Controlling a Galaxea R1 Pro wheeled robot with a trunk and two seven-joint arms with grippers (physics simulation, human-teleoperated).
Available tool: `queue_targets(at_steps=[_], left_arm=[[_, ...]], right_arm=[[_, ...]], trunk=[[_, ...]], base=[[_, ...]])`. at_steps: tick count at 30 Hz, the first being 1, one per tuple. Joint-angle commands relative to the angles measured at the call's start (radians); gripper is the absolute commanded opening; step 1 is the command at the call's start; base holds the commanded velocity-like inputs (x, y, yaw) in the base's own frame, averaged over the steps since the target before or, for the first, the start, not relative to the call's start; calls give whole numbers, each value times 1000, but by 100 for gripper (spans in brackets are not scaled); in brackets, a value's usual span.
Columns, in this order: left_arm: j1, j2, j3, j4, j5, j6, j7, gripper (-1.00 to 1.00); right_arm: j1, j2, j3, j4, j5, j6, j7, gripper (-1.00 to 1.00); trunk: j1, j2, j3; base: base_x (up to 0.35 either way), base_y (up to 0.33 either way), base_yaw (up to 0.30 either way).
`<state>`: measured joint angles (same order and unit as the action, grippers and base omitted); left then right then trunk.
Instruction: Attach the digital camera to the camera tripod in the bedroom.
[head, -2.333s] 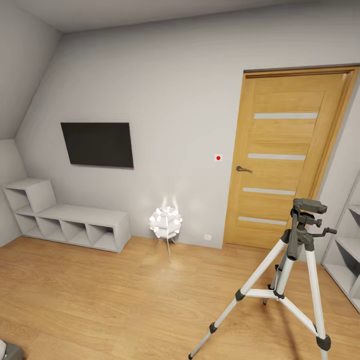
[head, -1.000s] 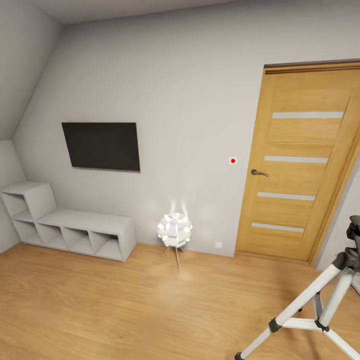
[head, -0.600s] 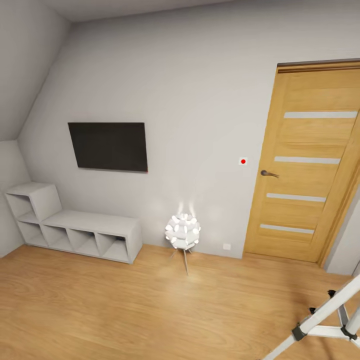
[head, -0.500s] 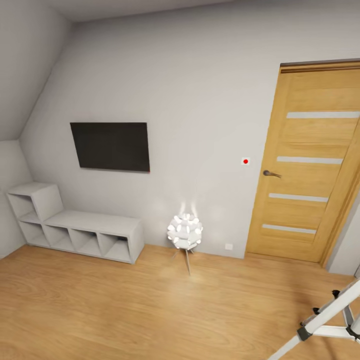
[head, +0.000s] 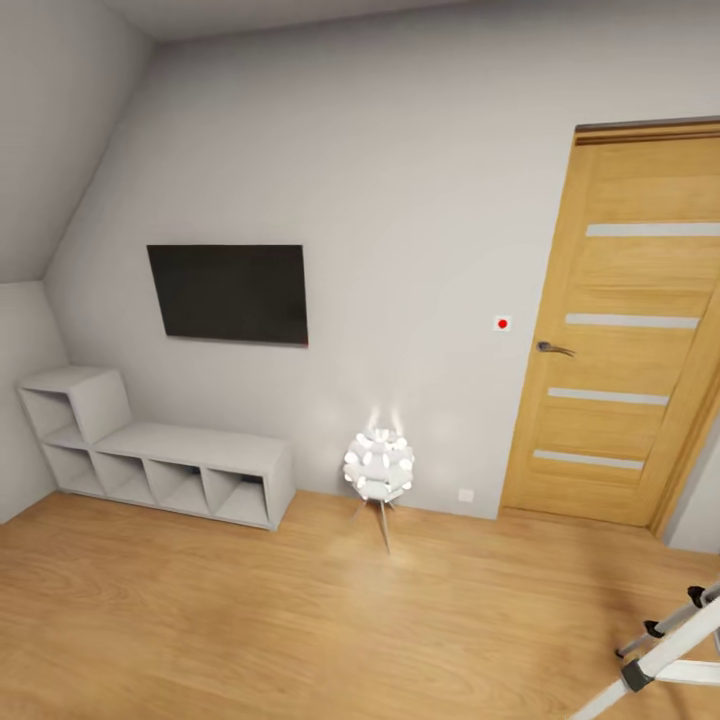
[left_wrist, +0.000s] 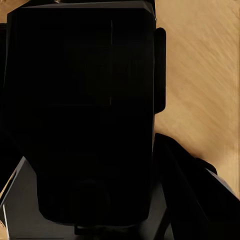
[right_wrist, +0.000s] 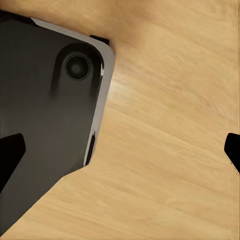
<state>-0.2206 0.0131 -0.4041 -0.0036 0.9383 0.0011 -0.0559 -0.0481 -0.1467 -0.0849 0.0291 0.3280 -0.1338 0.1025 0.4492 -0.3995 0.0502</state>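
Note:
Two silver legs with black joints of the camera tripod (head: 668, 655) show at the bottom right corner of the head view, on the bedroom's plank floor; its head is past the frame edge. The digital camera is out of view in the head view. A large black boxy shape (left_wrist: 80, 110) lies close in the left wrist view above the floor; I cannot tell whether it is the camera or part of the robot, and a black gripper finger shows against its right side. My right gripper (right_wrist: 120, 150) is open, its black fingertips (right_wrist: 10, 150) far apart over bare floor, beside the robot's dark base (right_wrist: 45, 115).
A white-globed floor lamp (head: 379, 468) stands lit by the far wall. A low grey-white cubby shelf (head: 160, 460) runs along the wall at left, under a black wall screen (head: 230, 293). A wooden door (head: 625, 330) is at right. Open floor (head: 300, 620) lies in front.
The head view has swung left, so the whole room has slid right in the picture. The tripod has slipped almost off the right edge; only its lower legs remain.

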Motion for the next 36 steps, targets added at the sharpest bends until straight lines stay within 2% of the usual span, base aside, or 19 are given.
queue_targets(at_steps=[1,19,26,36], left_arm=[[0,0,-9,1,8,1,-4,-100],[0,1,-9,1,10,-2,-4,-100],[0,-1,-9,1,9,-8,-4,-100],[0,-4,-10,1,8,-9,-4,-100]], right_arm=[[-1,-1,-9,3,7,-6,2,100],[-1,-1,-9,3,5,-7,0,100],[-1,-1,-9,3,1,-15,0,100],[-1,-1,-10,3,-1,-13,0,100]], trunk=[[1,-1,0],[1,-1,0],[1,-1,0],[1,-1,0]], base=[[283,4,0],[320,4,0],[321,132,-5],[272,245,-236]])
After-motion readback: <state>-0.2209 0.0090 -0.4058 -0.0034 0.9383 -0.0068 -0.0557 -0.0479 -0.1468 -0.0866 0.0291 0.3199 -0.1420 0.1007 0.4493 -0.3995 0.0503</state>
